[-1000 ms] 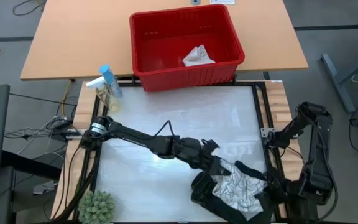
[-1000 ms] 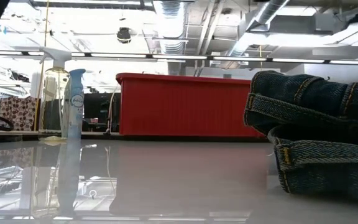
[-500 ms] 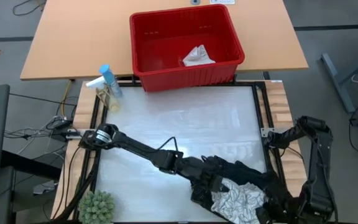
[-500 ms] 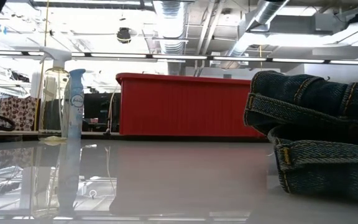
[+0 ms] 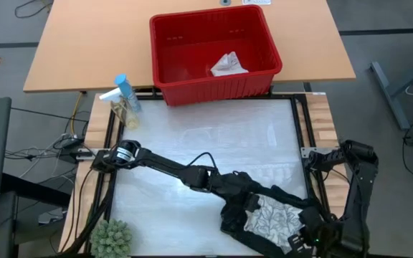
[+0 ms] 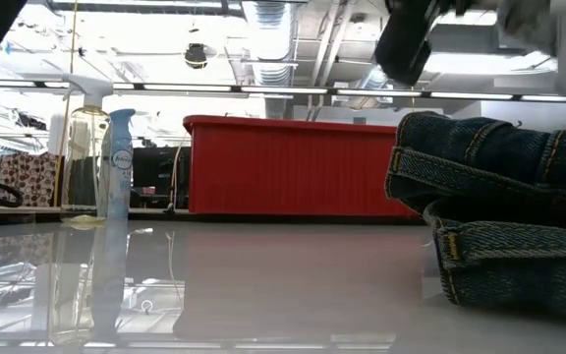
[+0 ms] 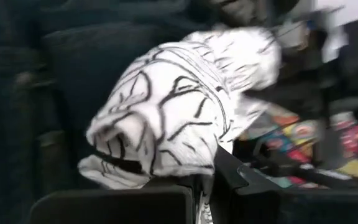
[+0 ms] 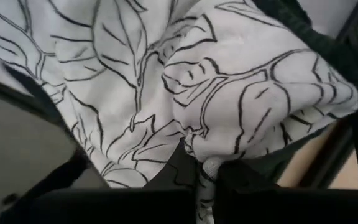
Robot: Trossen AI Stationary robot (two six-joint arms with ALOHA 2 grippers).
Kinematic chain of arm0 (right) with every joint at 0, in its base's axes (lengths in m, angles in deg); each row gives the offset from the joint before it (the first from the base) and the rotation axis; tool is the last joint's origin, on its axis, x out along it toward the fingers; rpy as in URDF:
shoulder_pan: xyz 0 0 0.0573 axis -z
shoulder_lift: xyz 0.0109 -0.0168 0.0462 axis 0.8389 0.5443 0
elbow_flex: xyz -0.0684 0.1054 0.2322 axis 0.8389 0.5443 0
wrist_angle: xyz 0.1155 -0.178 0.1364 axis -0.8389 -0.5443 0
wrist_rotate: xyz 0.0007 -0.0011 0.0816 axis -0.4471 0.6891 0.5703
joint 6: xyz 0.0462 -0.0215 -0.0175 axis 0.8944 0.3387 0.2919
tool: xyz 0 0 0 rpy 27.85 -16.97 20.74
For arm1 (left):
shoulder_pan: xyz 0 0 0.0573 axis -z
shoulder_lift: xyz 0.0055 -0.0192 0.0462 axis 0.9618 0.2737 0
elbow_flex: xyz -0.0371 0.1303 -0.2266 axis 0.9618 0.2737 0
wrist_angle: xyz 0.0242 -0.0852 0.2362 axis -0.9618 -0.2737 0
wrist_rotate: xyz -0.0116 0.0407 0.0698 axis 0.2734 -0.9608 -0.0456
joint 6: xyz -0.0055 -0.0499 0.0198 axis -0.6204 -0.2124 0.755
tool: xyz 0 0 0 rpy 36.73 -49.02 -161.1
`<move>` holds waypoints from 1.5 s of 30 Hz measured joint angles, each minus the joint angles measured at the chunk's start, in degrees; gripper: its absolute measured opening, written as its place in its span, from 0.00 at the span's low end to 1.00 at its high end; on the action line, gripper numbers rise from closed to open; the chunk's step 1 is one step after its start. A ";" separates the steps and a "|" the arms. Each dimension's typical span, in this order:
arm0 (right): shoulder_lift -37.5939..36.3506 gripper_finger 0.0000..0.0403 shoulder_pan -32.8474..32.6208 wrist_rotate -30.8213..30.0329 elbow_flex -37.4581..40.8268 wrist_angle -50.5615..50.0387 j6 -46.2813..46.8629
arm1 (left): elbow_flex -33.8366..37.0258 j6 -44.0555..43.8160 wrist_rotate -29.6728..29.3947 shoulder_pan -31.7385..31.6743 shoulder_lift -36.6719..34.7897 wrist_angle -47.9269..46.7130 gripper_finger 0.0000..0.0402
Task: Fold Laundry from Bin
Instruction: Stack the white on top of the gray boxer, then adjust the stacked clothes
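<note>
leaf-patterned cloth (image 5: 272,221) is held up above dark garment (image 5: 229,215) at table's near right corner | soft, light, best taken by edges | one edge is pinched by left gripper (image 5: 252,206), another by right gripper (image 5: 301,240)

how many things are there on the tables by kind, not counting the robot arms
cloth pieces: 3 (leaf-print cloth, dark garment, small white cloth)
baskets: 1 (red basket)
spray bottles: 2 (clear spray bottle, blue spray bottle)
plants: 1 (green plant)
total: 7

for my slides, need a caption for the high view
Both tools, left and right, shut on white leaf-patterned cloth above dark garment; red slotted plastic bin behind.
</note>
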 joint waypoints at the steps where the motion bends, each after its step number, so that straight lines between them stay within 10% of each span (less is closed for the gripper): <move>1: 0.07 0.09 0.07 0.89 0.32 -0.21 -0.02 | 0.02 0.34 0.58 0.00 0.17 -1.09 0.00; 20: 0.14 0.17 0.29 6.55 6.01 5.96 -1.10 | 0.04 14.98 -4.62 -1.98 0.16 -7.17 0.18; 45: -1.72 0.50 -2.03 2.71 -1.07 -6.44 -6.85 | -0.02 26.30 18.96 -8.68 -6.44 -10.19 0.28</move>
